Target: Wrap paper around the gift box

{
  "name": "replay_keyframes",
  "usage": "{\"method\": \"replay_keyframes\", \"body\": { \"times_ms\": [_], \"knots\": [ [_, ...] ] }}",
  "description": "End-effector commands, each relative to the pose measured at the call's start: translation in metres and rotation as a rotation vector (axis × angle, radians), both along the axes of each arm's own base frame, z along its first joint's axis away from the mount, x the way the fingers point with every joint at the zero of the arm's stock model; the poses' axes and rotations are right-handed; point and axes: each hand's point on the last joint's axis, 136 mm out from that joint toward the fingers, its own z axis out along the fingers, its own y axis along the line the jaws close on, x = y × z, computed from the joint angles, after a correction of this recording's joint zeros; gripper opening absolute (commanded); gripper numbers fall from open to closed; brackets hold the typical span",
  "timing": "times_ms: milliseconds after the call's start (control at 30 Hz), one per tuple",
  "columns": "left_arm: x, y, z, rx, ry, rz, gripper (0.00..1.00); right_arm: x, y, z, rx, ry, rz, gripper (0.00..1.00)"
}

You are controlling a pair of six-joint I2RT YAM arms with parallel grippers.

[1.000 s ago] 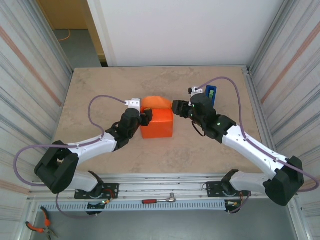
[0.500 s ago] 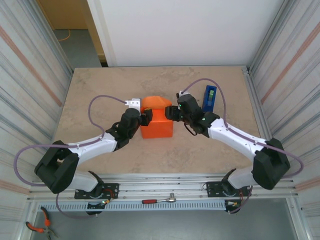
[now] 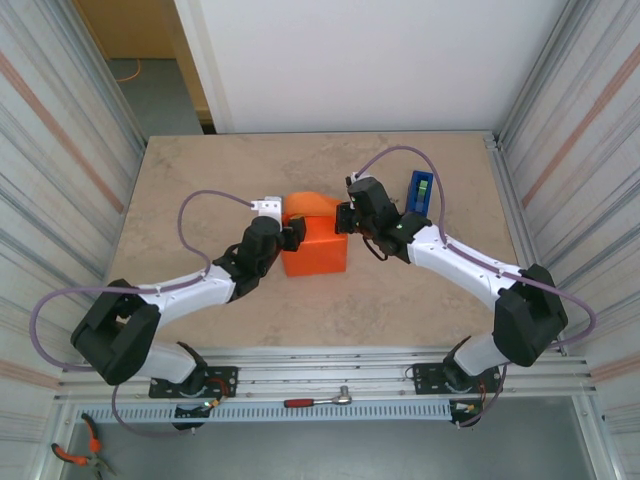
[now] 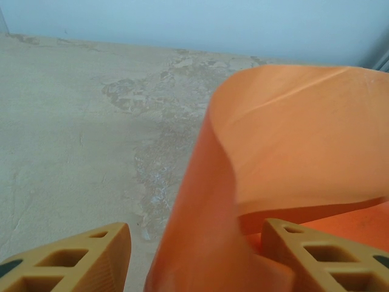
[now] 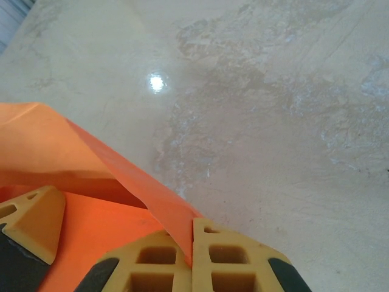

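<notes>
The orange paper [image 3: 318, 250] is folded over the gift box, which is hidden under it at the table's middle. A loose flap [image 3: 308, 204] curls up at the far side. My right gripper [image 3: 343, 218] is at the parcel's far right corner, shut on the flap's edge [image 5: 164, 204], which is pinched between the two yellow fingers [image 5: 193, 228]. My left gripper [image 3: 295, 233] is at the parcel's left side. Its jaws stand open [image 4: 194, 243], with the raised paper [image 4: 292, 140] standing between the fingers, not squeezed.
A narrow blue tape dispenser [image 3: 421, 193] stands upright to the right of the right wrist. Bare marbled tabletop [image 3: 200, 190] lies on all sides of the parcel. Corrugated walls close both sides. A wrench [image 3: 320, 401] and pliers [image 3: 75, 455] lie below the table's front rail.
My right gripper has moved slightly left and down from just off the parcel's right edge to the parcel's far right corner and is now shut on the flap's edge. The left arm has stayed put.
</notes>
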Motion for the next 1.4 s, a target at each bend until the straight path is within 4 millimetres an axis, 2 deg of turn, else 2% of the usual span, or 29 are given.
{"method": "replay_keyframes", "body": {
  "times_ms": [0, 100, 167, 333, 467, 567, 633, 767, 833, 867, 1000, 1133, 1367],
  "knots": [
    [-0.003, 0.002, -0.022, 0.063, 0.039, -0.01, 0.59, -0.003, -0.004, 0.012, 0.021, -0.017, -0.011, 0.19],
    [-0.003, 0.001, -0.024, 0.071, 0.043, -0.014, 0.59, -0.008, -0.009, 0.022, 0.054, -0.021, -0.018, 0.54],
    [-0.003, 0.001, -0.024, 0.073, 0.043, -0.015, 0.58, -0.012, -0.012, 0.03, 0.073, -0.027, -0.022, 0.63],
    [-0.004, 0.002, -0.025, 0.084, 0.045, -0.015, 0.58, -0.021, -0.039, 0.044, 0.132, -0.043, -0.077, 0.74],
    [-0.004, 0.002, -0.027, 0.092, 0.051, -0.016, 0.58, -0.019, -0.07, 0.039, 0.231, 0.007, -0.149, 0.78],
    [-0.003, 0.002, -0.029, 0.1, 0.054, -0.018, 0.57, -0.012, -0.084, 0.026, 0.336, 0.092, -0.177, 0.74],
    [-0.004, 0.002, -0.03, 0.109, 0.056, -0.02, 0.57, -0.005, -0.087, 0.017, 0.417, 0.161, -0.178, 0.64],
    [-0.005, 0.003, -0.031, 0.122, 0.058, -0.024, 0.57, 0.004, -0.075, 0.006, 0.519, 0.241, -0.134, 0.19],
    [-0.006, 0.004, -0.031, 0.129, 0.06, -0.025, 0.57, 0.007, -0.068, 0.0, 0.538, 0.267, -0.121, 0.04],
    [-0.006, 0.004, -0.032, 0.131, 0.06, -0.025, 0.57, 0.009, -0.065, -0.005, 0.544, 0.281, -0.121, 0.0],
    [-0.007, 0.005, -0.033, 0.129, 0.063, -0.024, 0.57, 0.017, -0.053, -0.016, 0.564, 0.314, -0.113, 0.0],
    [-0.006, 0.004, -0.034, 0.128, 0.064, -0.024, 0.57, 0.018, -0.031, -0.02, 0.558, 0.329, -0.074, 0.0],
    [-0.007, 0.004, -0.034, 0.132, 0.066, -0.026, 0.57, 0.007, 0.01, -0.011, 0.522, 0.315, 0.015, 0.0]
  ]
}}
